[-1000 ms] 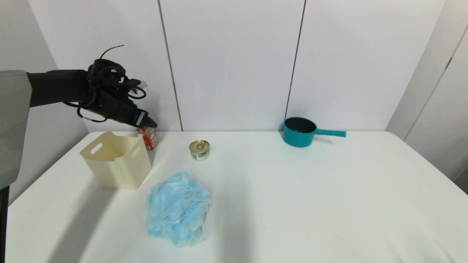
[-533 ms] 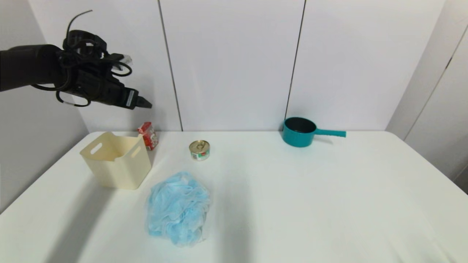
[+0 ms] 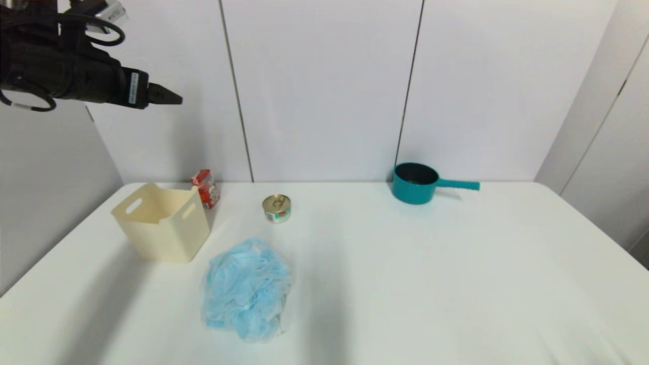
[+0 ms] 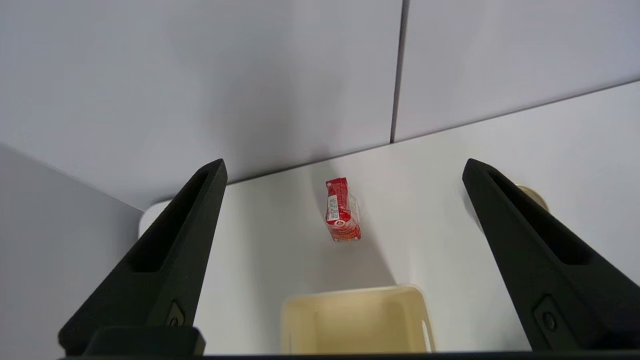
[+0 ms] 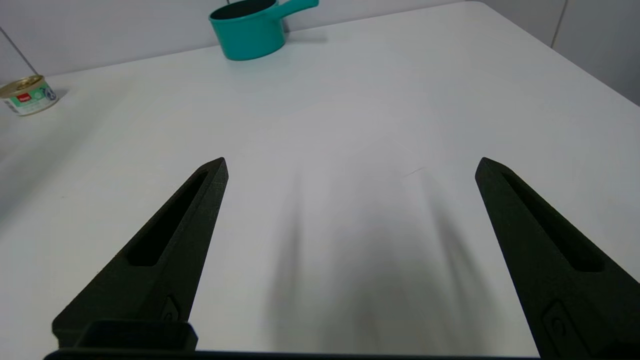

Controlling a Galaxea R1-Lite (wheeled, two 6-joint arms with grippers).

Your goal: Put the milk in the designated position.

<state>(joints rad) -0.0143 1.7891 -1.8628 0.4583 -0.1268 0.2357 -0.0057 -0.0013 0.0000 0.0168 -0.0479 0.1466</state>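
Milk carton (image 3: 205,188), red and slim, stands on the white table (image 3: 405,284) near its far left corner, close to the wall and just behind the cream bin (image 3: 162,223), free of any grip. Going by size: the table carries a crumpled pale blue mesh puff (image 3: 247,289) toward the front left, in front of the open bin with its cut-out handles; a teal saucepan (image 3: 416,182) sits near the back edge with its handle pointing to the robot's right; a short gold-lidded tin (image 3: 276,208) stands between bin and saucepan, right of the carton and apart from it. The left gripper (image 3: 172,97) hangs high above the table's left side, well clear of the carton, its fingers (image 4: 170,260) spread wide and holding nothing; from the left wrist camera the carton (image 4: 341,210) and the bin (image 4: 355,320) show far below between them. The right gripper (image 5: 350,165) hovers low over bare tabletop, its fingers likewise parted and empty, with the tin (image 5: 27,95) and saucepan (image 5: 250,30) beyond.
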